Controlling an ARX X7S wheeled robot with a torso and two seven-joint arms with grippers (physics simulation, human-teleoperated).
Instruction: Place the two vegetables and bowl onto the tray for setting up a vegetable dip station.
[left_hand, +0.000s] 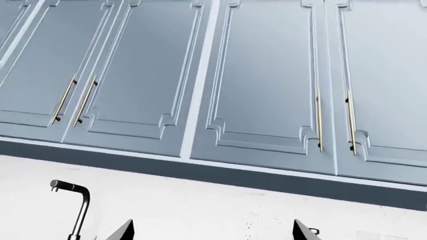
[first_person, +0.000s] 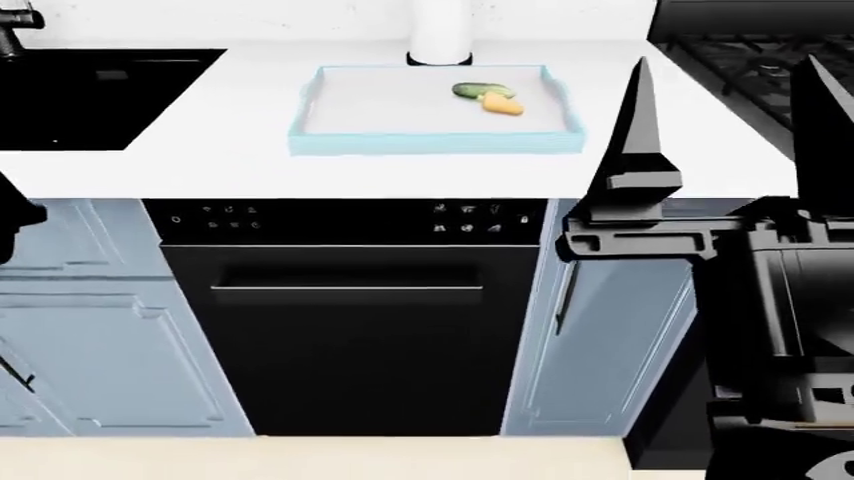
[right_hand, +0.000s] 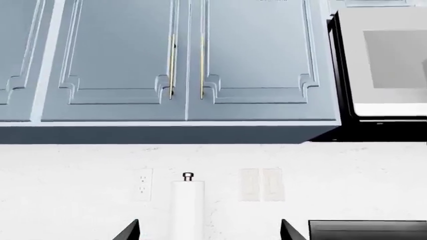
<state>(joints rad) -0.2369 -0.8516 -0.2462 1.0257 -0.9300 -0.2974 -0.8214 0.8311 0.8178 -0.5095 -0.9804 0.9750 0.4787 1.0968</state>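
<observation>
I see the dark green cucumber and orange carrot on the light-blue-rimmed tray, ahead-left of my nearer, spread right gripper (bowl unseen; left also spread).

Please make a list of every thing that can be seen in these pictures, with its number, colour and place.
tray: one, white floor with light blue rim, on the counter, centre.
cucumber: one, dark green, inside the tray, touching the carrot.
carrot: one, orange, inside the tray.
white cylinder: one, black base, behind the tray.
sink: one, black, set in the counter at left.
faucet: one, black, by the sink.
dishwasher: one, black, under the counter.
stove: one, black, at right.
wall cabinets: several, grey-blue, above.
bowl: not in view.
right gripper: black, open, raised at right.
left gripper: black, open, only tips visible.
</observation>
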